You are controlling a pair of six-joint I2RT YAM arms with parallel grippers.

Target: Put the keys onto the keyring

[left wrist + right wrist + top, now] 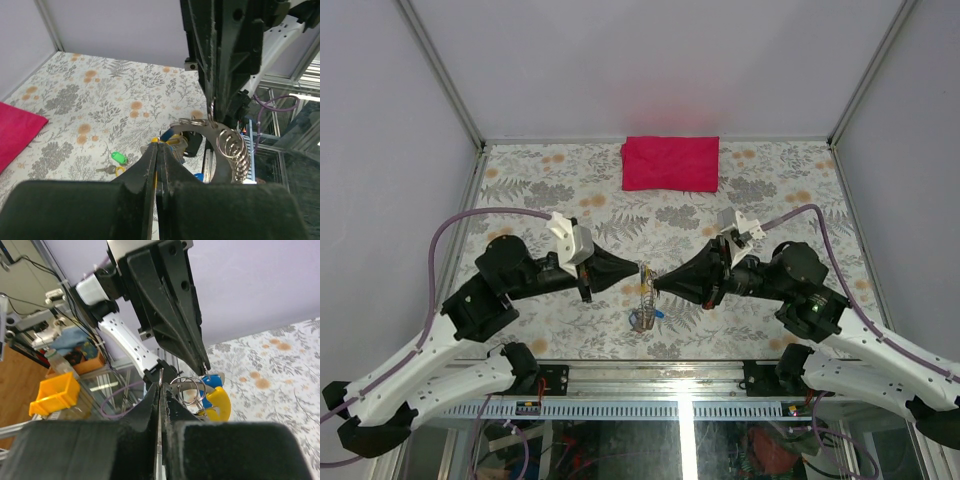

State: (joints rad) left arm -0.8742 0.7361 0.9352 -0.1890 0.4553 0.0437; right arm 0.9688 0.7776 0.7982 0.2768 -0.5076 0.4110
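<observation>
My two grippers meet tip to tip above the middle of the table. The right gripper (656, 282) (161, 382) is shut on the thin wire of the keyring (160, 374). A string of silvery rings (243, 162) hangs from its tip well above the table (642, 300). The left gripper (638, 272) (160, 142) is shut on a key. Yellow shows between its fingers, and a yellow head (218, 402) and a blue head (212, 381) hang just under its tip. A green-tagged key (118, 158) lies on the table below with a yellow-tagged one (120, 170).
A red cloth (670, 163) lies flat at the back middle of the floral table. The table's near edge with its metal rail (650, 378) runs just in front of the hanging rings. A yellow bin (52, 392) sits off the table.
</observation>
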